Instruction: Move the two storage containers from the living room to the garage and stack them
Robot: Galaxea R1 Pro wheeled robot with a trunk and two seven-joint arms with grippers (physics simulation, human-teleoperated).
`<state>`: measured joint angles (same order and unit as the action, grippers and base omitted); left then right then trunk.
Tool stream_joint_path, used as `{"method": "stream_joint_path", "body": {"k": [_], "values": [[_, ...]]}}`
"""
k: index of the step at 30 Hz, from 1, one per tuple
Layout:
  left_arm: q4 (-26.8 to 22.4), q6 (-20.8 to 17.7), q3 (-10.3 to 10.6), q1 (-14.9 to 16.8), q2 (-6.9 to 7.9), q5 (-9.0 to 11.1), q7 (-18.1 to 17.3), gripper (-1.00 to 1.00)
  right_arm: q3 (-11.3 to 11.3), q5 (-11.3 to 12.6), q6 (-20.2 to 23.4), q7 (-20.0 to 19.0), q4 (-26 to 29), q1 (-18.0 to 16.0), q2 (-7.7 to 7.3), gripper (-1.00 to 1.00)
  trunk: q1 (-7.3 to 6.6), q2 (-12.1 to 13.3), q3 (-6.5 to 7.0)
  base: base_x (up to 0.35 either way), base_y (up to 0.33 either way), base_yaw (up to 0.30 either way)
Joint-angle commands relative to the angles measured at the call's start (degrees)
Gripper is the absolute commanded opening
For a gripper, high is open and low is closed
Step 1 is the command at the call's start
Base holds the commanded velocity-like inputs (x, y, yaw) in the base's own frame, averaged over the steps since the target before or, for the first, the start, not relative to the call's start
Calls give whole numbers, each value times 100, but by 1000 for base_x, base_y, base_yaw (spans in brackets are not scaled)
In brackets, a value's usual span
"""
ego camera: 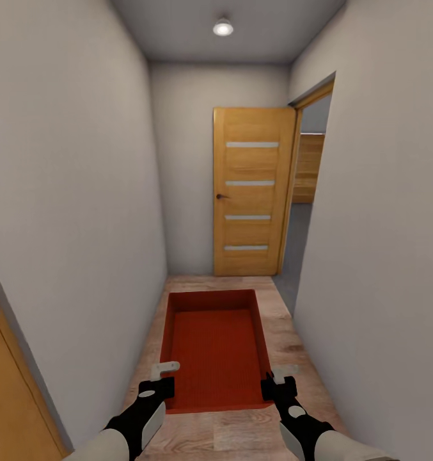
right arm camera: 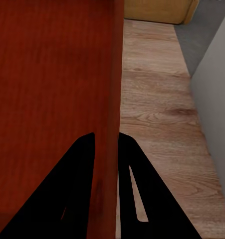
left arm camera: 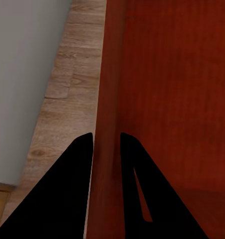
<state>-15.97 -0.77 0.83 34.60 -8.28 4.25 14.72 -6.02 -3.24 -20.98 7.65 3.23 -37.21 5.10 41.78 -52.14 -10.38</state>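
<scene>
Storage container, orange-red rectangular open-top bin (ego camera: 216, 349): carried low over the pale wood-plank corridor floor (ego camera: 293, 349). Left gripper (left arm camera: 106, 142) clamps one side wall, right gripper (right arm camera: 107, 142) the other. I keep it level and centred, heading for the slatted wooden door (ego camera: 251, 192) ahead.

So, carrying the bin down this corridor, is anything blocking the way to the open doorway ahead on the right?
Nothing visible does. The wood floor ahead of the orange-red bin lies bare up to the doorway; its door stands swung open against the end wall.
</scene>
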Motion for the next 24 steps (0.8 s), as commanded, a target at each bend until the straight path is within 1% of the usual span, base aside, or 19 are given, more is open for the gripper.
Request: {"method": "stream_joint_path", "body": {"k": [1, 24], "values": [[-24, 131, -39, 3, 37, -82, 119, -100, 339, 23, -11, 68, -15, -5, 0, -100, 4, -6, -8, 322, 0, 0], [-21, 131, -39, 3, 37, -82, 119, -100, 339, 21, -11, 65, -15, -5, 0, -100, 4, -6, -8, 322, 0, 0]]}}
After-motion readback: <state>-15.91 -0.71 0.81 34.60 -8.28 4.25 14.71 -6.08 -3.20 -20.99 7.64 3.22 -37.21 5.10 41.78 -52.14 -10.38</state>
